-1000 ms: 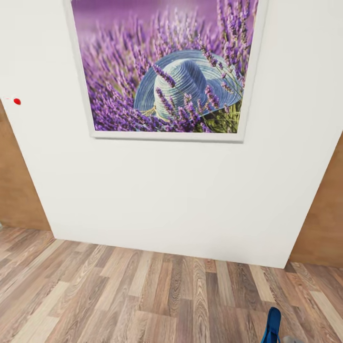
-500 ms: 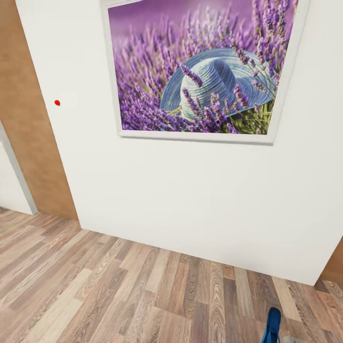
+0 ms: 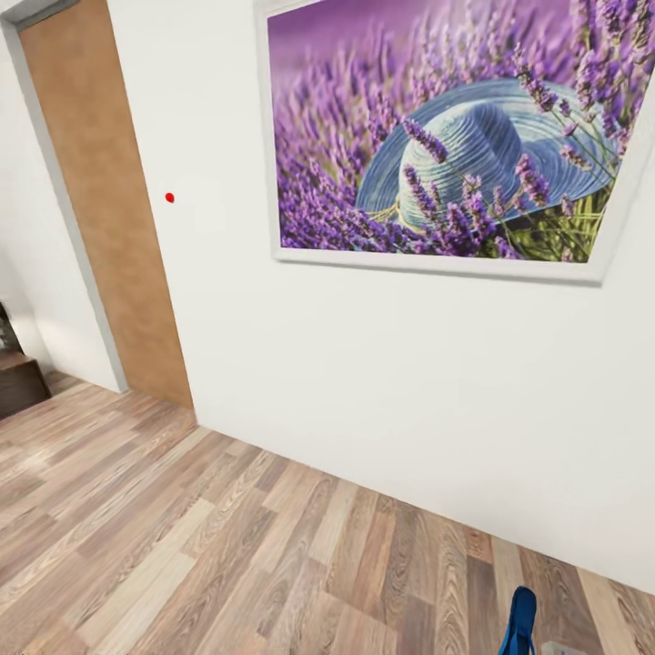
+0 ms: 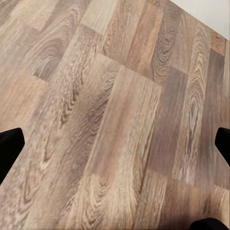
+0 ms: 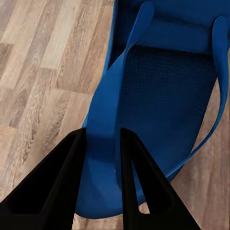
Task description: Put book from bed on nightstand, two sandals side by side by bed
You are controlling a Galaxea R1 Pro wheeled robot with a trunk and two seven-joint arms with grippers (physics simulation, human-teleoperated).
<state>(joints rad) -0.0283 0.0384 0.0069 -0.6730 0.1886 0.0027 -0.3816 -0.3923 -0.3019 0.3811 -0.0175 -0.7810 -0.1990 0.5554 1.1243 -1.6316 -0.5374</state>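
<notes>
A white wall (image 3: 364, 382) stands ahead, with a large framed picture (image 3: 455, 146) of lavender and a blue straw hat on it. At the left there is a light brown door (image 3: 100, 200), and at the far left edge a piece of dark furniture (image 3: 18, 382), too little of it to say what it is. The wood-plank floor (image 3: 182, 546) reaches from the wall to the near edge.

The right claw (image 5: 103, 143) is clamped on one blue sandal (image 5: 158, 110): its two black fingers (image 5: 62, 182) squeeze the wide strap between them, and the sandal hangs over the floor. In the head view the sandal's tip (image 3: 520, 619) shows at the near right edge. The left claw (image 4: 115, 143) is spread wide apart and holds nothing, with bare planks between its tips.

As I judge it, the task is in its middle part. One sandal is being carried, but it is not yet put down. From these pictures I cannot tell how the other parts of the task stand.

The sandal is bright blue, flat, with a fine rough pattern on the sole and thin smooth straps.
</notes>
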